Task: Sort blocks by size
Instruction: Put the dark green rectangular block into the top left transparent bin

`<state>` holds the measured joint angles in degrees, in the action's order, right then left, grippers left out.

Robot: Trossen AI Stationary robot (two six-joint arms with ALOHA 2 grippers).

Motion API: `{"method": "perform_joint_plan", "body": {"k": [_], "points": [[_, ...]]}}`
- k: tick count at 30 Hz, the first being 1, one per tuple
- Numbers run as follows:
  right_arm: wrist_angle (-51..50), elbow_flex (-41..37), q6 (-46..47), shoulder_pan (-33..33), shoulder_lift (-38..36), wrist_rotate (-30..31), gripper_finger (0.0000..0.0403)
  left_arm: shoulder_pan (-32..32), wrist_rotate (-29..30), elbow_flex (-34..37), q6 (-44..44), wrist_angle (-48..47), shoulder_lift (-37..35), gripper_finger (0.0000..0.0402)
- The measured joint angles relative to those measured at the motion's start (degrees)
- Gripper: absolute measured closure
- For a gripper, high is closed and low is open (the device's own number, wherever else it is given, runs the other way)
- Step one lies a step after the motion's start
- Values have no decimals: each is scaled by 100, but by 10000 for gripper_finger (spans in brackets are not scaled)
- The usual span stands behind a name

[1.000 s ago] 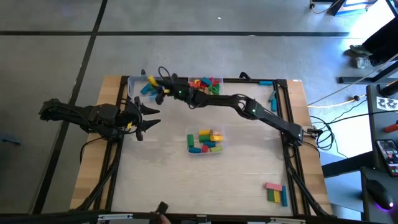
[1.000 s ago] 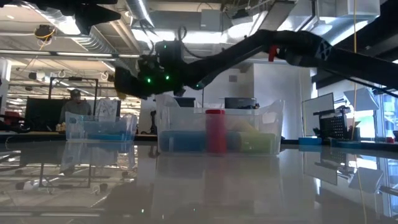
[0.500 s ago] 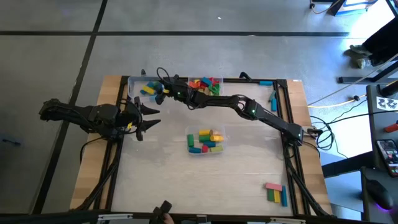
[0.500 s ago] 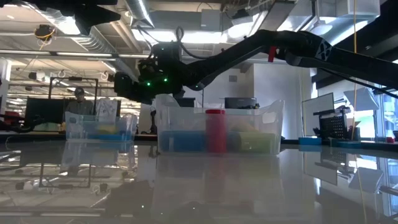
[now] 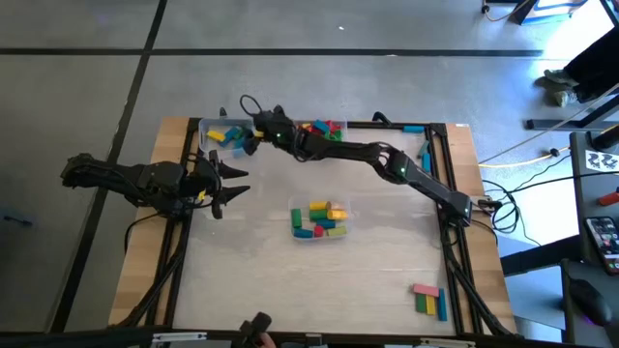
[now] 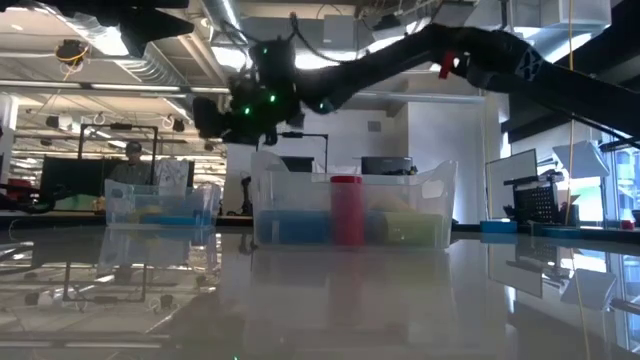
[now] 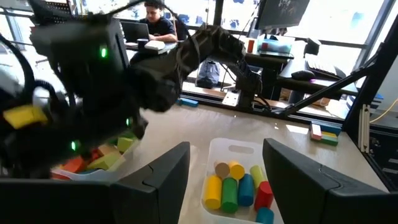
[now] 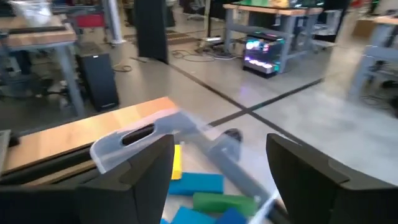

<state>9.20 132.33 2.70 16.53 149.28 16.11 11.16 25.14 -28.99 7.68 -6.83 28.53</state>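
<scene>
Three clear tubs hold blocks. The far-left tub (image 5: 206,129) has yellow (image 8: 176,160), blue (image 8: 196,183) and green (image 8: 217,200) blocks lying on its floor. The far-middle tub (image 5: 340,124) holds red, green and orange ones, and the centre tub (image 5: 293,205) a mixed heap (image 7: 236,183). My right gripper (image 5: 250,141) hangs open above the far-left tub's right end, with nothing between its fingers (image 8: 221,163). At the table's left edge my left gripper (image 5: 232,184) waits open and empty (image 7: 227,165), pointing toward the centre tub.
A small stack of pink, green, yellow and blue blocks (image 5: 428,298) sits near the front right corner. A blue piece (image 5: 424,151) lies by the right frame rail. My right arm (image 5: 387,164) spans the far half of the table, over the far-middle tub.
My right gripper has risen and tipped upward over the far-left tub, drifting slightly toward the far edge. In the low view a yellow block now lies inside that tub, where only blue showed a second ago.
</scene>
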Motion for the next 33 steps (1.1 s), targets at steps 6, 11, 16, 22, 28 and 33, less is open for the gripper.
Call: {"method": "perform_joint_plan", "body": {"k": [6, 11, 16, 22, 28, 33], "points": [[-37, 0, -3, 14, -443, 332, 148, 0, -1, 0, -6, -2, 0, 203], [-630, 0, -61, 81, -812, 662, 148, 0, 0, 0, 0, -35, 0, 203], [-1216, 0, -216, 140, -1235, 836, 148, 0, -1, 0, 0, -36, -1, 203], [-1893, 0, -550, 151, -1841, 851, 148, 0, -1, 0, 22, -41, -2, 203], [-2588, 0, -740, 108, -2449, 843, 148, 0, -1, 0, 107, -214, 2, 203], [-3279, 0, -1001, 25, -2887, 888, 148, 0, -1, 0, 95, -208, 0, 203]]}}
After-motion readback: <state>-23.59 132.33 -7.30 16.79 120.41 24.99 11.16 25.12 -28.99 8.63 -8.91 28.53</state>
